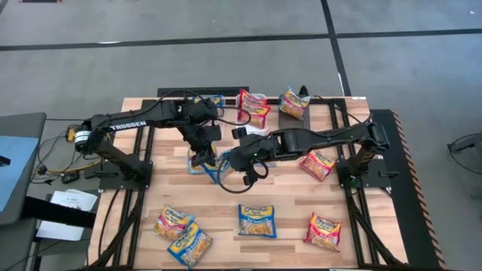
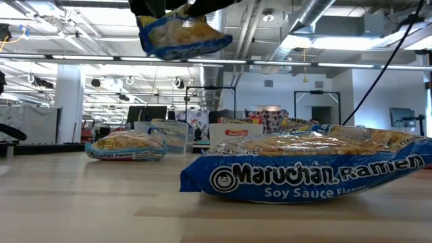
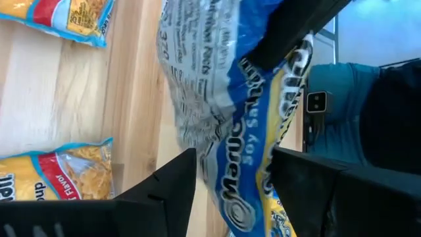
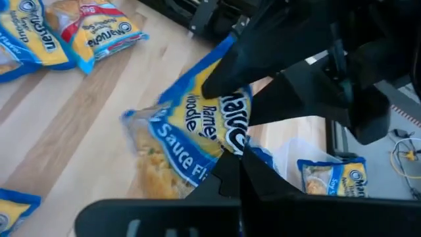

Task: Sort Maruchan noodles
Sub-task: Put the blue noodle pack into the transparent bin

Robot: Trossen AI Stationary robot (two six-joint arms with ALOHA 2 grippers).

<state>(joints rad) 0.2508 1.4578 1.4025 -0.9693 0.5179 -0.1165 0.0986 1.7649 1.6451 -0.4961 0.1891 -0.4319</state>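
A blue-and-yellow Maruchan soy sauce packet (image 1: 205,162) hangs over the middle of the table, high above the wood in the low view (image 2: 182,34). Both grippers are on it. My left gripper (image 1: 199,156) comes from the far left and has the packet (image 3: 223,118) between its fingers. My right gripper (image 1: 225,167) reaches in from the right, shut on the packet's edge (image 4: 191,138). Other noodle packets lie flat on the table. My left gripper has the packet between its two part-open fingers (image 3: 172,187), one on each flat side, at the end with the printed logo (image 3: 240,191). It slants down from the table's far left. The packet is clear of the table. My right gripper is shut on a thin edge of the wrapper (image 4: 229,150), pinched at its fingertips (image 4: 238,172). It slants down from the table's right. The crumpled packet stretches away from it toward my left gripper, clear of the table.
Loose packets lie near the front edge (image 1: 173,220) (image 1: 192,245) (image 1: 257,220) (image 1: 324,229), one at the right (image 1: 318,163) and others at the far edge (image 1: 254,108) (image 1: 294,103). Another blue packet (image 4: 332,178) lies at the front centre. Bare wood shows under the grippers.
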